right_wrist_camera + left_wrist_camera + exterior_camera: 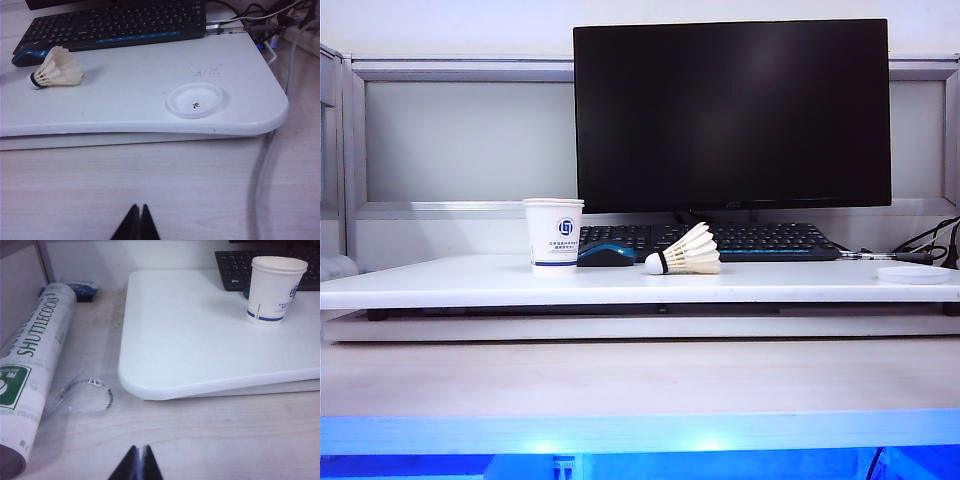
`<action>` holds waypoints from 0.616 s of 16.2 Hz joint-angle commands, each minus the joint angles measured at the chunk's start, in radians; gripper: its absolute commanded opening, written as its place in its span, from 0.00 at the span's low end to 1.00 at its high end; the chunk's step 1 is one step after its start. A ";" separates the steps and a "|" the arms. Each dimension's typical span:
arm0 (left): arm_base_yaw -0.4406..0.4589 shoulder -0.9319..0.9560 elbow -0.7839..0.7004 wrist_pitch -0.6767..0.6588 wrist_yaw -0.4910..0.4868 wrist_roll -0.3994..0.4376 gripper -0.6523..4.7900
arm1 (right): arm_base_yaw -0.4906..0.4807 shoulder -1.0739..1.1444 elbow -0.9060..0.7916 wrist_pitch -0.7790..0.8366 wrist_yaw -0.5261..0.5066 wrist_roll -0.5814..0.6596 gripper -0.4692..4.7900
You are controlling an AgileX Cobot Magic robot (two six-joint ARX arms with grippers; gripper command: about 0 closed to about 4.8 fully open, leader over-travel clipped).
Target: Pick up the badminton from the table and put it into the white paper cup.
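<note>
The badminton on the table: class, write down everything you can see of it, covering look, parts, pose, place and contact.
The badminton is a white feather shuttlecock with a rounded white cork tip and a dark band behind it. It lies on its side on the white table, tip toward the white paper cup, feathers fanned away. It sits just in front of the keyboard and beside the mouse. Nothing grips it: both the left claw and right claw are shut, well short of the table.
</note>
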 commanded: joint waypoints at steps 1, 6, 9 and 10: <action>0.000 0.001 0.000 -0.021 -0.001 -0.003 0.16 | 0.001 0.000 0.004 0.019 0.001 0.003 0.08; 0.000 0.001 0.000 -0.033 -0.001 -0.003 0.16 | 0.001 0.000 0.004 0.029 0.000 0.003 0.08; 0.000 0.001 0.000 -0.033 -0.001 -0.003 0.16 | 0.001 0.000 0.004 0.029 0.000 0.003 0.08; 0.000 0.001 0.000 -0.033 -0.001 -0.003 0.16 | 0.001 0.000 0.004 0.029 0.000 0.003 0.08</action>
